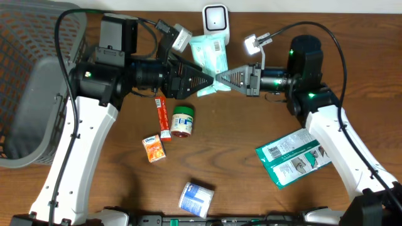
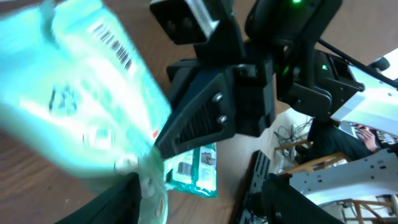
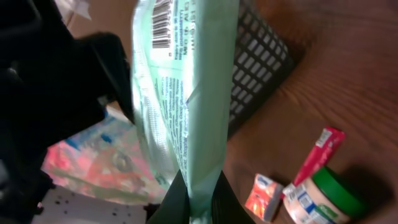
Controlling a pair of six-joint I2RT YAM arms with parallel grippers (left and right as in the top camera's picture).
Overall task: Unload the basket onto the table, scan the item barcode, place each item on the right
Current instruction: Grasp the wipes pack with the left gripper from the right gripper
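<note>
A: Where's the mint-green pouch (image 1: 210,53)?
B: Off the bench (image 1: 239,157), up by the middle of its back edge — just in front of the white scanner (image 1: 215,19).
A: Who holds it?
B: Right gripper (image 1: 221,78) pinched tight on the pouch's near end, barcode (image 3: 163,25) at the far end. Left gripper (image 1: 207,80) tip-to-tip with it — fingers spread, holding nothing.

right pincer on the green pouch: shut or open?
Shut. In the right wrist view the right pincer clamps the pouch by one edge, tight on both sides with no gap.
</note>
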